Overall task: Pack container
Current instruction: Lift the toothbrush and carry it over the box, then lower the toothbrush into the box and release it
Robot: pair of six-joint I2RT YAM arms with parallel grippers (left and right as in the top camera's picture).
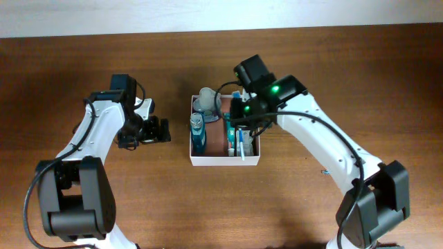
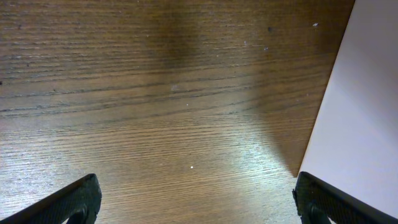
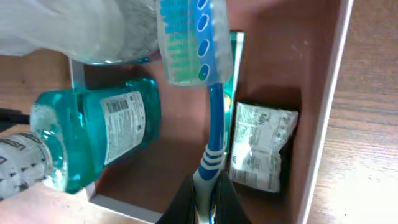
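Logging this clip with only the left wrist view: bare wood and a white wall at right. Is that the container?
Observer: Yes. Overhead, the container sits right beside the left end effector.
Operator: Anything packed yet?
Observer: A teal bottle lies inside, with a white packet toward the opposite wall.
Operator: And the right arm?
Observer: The right end effector is shut on a blue toothbrush, held over the container's inside.

Bottle (image 1: pixel 199 134) L in container (image 1: pixel 225 161), toothbrush (image 3: pixel 212 124) R w/ packet (image 3: pixel 261 147) just beside.
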